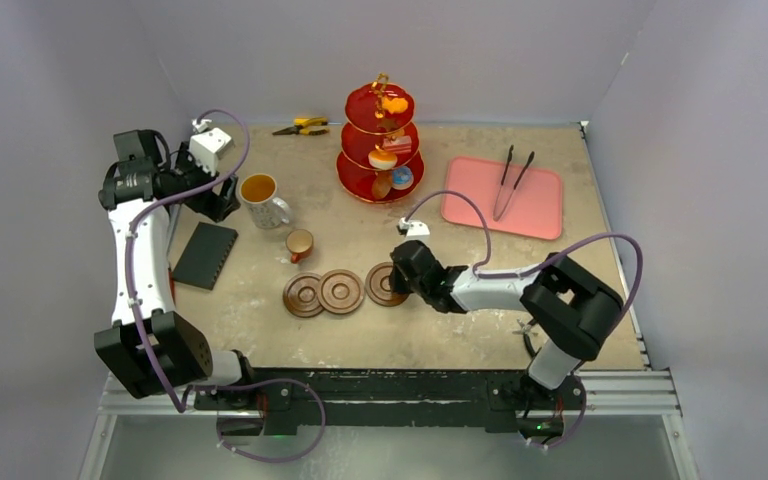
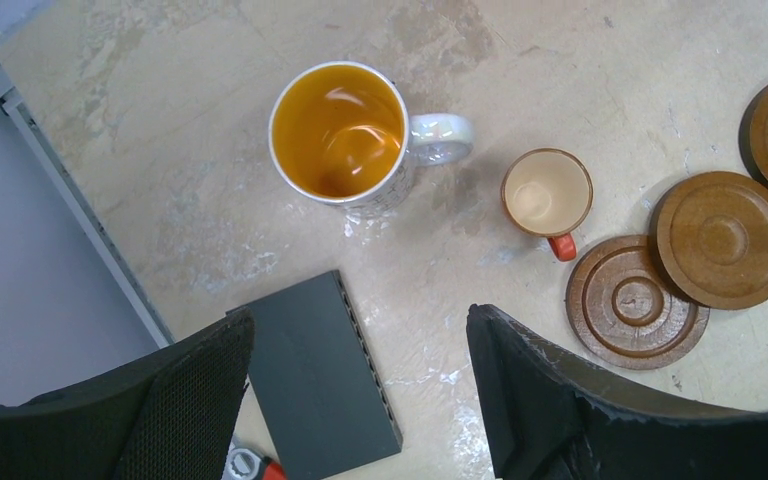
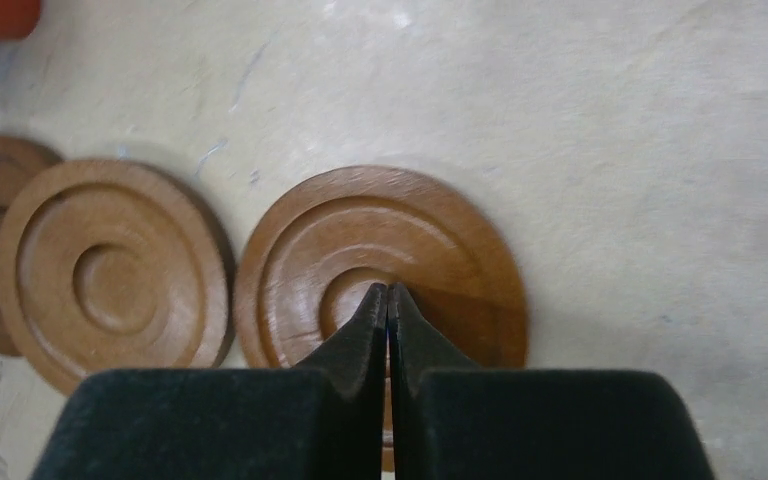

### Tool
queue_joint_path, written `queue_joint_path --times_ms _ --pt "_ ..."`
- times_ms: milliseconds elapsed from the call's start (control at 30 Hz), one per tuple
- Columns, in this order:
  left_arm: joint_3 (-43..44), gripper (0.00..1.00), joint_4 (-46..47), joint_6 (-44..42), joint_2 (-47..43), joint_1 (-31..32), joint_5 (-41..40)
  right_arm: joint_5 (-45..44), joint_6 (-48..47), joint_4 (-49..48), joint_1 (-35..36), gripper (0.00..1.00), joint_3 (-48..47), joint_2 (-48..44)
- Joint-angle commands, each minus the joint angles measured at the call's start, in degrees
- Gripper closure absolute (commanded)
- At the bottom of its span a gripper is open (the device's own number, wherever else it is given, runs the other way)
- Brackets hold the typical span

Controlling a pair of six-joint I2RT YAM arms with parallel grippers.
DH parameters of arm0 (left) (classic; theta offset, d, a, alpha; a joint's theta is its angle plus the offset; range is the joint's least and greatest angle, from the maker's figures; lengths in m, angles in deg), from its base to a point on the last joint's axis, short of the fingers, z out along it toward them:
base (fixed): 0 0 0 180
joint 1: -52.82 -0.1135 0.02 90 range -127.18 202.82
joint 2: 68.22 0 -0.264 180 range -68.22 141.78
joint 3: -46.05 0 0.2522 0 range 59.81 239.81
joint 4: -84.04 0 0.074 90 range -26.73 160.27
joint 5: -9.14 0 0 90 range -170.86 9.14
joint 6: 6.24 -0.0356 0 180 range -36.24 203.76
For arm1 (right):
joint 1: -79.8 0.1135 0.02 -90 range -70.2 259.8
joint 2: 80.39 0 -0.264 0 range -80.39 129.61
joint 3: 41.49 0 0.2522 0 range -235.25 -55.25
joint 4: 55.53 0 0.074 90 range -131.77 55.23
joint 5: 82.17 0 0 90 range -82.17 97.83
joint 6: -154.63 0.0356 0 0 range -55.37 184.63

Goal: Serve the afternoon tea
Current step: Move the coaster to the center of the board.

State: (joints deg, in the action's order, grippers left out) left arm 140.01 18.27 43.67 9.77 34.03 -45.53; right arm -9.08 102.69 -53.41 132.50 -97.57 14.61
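The red three-tier stand [image 1: 380, 140] with a gold handle stands at the back centre and holds small pastries [image 1: 394, 103]. The white mug with an amber inside [image 1: 260, 195] [image 2: 340, 135] and the small brown cup [image 1: 300, 243] [image 2: 547, 192] stand left of centre. Three brown saucers lie in a row; the cup stands on none of them. My right gripper [image 1: 398, 279] [image 3: 388, 290] is shut and empty, its tips over the middle of the rightmost saucer [image 1: 383, 283] [image 3: 460, 250]. My left gripper [image 1: 212, 190] [image 2: 360, 330] is open and empty, high above the table near the mug.
The pink tray [image 1: 550, 212] with black tongs [image 1: 512, 180] lies at the back right. A dark flat slab [image 1: 205, 255] [image 2: 320, 390] lies at the left under my left gripper. Yellow pliers [image 1: 302, 126] lie at the back. The other two saucers [image 1: 303, 295] [image 1: 341, 291] overlap.
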Motion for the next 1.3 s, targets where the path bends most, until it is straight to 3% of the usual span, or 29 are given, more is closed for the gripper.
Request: queue_joint_path --times_ms 0,267,500,633,767,967,1267 --pt "3.58 0.24 0.18 -0.29 0.69 -0.28 0.8 0.24 6.71 3.85 -4.54 1.0 -0.31 0.24" --pt "5.22 0.24 -0.11 -0.08 1.5 -0.28 1.19 -5.43 10.75 11.17 -12.9 1.0 1.96 -4.34" --pt "6.12 0.24 -0.4 0.02 2.07 -0.27 1.49 -9.34 6.7 14.02 -15.54 1.0 -0.2 -8.93" --pt "6.66 0.24 -0.35 0.56 2.24 -0.25 1.73 -12.64 2.03 11.24 -10.08 1.0 -1.96 -14.06" --pt "7.18 0.24 1.17 4.58 2.87 -0.25 1.99 -9.85 -1.63 5.14 -2.46 1.0 -4.84 -14.28" --pt "7.46 0.24 1.66 7.19 3.17 -0.28 2.35 1.51 -3.81 -7.64 4.01 1.0 -6.36 -6.24" --pt "7.74 0.24 2.05 7.62 3.22 -0.25 1.59 8.65 -7.61 -16.31 9.58 1.0 -11.24 5.46"
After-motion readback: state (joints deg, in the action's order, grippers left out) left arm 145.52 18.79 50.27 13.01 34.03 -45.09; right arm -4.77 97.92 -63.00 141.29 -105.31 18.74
